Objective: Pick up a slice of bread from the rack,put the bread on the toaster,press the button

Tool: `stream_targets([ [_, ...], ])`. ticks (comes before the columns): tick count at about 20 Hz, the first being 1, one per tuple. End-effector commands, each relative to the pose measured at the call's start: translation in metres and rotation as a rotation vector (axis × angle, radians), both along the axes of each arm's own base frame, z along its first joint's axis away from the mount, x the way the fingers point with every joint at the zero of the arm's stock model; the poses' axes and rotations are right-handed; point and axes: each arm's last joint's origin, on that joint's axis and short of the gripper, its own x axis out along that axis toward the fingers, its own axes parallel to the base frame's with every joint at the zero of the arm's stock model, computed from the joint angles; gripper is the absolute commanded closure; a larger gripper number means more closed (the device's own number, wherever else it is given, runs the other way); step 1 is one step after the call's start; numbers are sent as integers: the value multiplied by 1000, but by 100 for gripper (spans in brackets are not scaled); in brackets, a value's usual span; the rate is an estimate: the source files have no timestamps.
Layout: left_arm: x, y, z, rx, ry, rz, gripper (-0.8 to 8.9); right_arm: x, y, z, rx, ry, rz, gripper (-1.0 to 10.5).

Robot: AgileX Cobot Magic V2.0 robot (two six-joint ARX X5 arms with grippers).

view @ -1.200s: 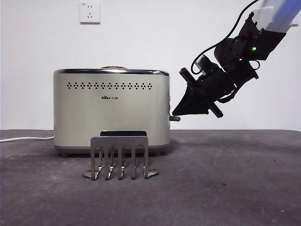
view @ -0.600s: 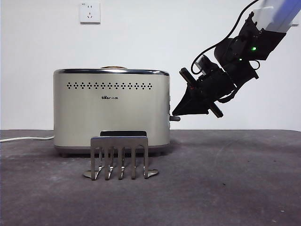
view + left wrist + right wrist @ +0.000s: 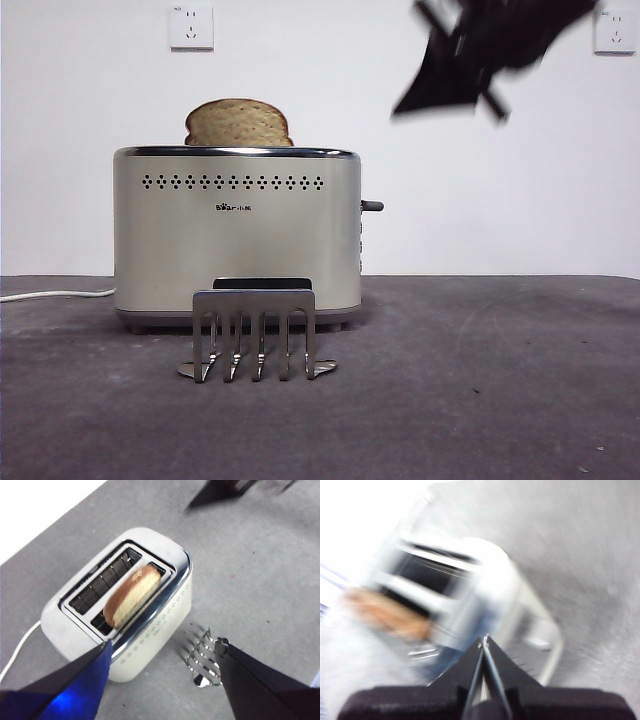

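Up went my right pincer [image 3: 405, 105], shut tight, off the button [image 3: 372, 206]. Now the slice of bread [image 3: 238, 123] pokes out of the toaster [image 3: 236, 240]. My left pincer [image 3: 162, 662] is open above.

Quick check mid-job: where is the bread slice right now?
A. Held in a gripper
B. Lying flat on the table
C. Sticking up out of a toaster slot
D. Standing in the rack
C: the bread slice stands domed above the toaster rim, and the left wrist view shows it in a slot.
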Motion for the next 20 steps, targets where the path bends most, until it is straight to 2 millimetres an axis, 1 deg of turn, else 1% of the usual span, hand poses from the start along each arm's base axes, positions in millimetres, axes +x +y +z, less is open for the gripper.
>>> stream_targets([
  [1, -1, 1, 0, -2, 15, 3, 468, -38, -8, 33, -26, -14, 23, 959],
  [4, -3, 2, -3, 4, 53, 13, 468, -96, -19, 70, -64, -34, 62, 959],
  [7, -5, 3, -6, -3, 109, 39, 468, -146, -27, 90, -94, -26, 99, 958],
  [10, -7, 3, -7, 8, 134, 40, 468, -173, -32, 95, -125, 0, 130, 958],
  [13, -9, 4, -9, 9, 160, 50, 468, -193, -36, 95, -158, 39, 165, 958],
  [16, -9, 4, -9, -1, 169, 63, 472, -207, -39, 93, -193, 73, 201, 958],
  [17, -9, 4, -9, -1, 170, 63, 513, -210, -39, 93, -197, 81, 205, 958],
  [19, -9, 4, -9, 0, 169, 62, 815, -210, -39, 93, -197, 85, 205, 958],
  [20, -9, 4, -9, 0, 169, 62, 818, -210, -40, 93, -197, 84, 205, 958],
])
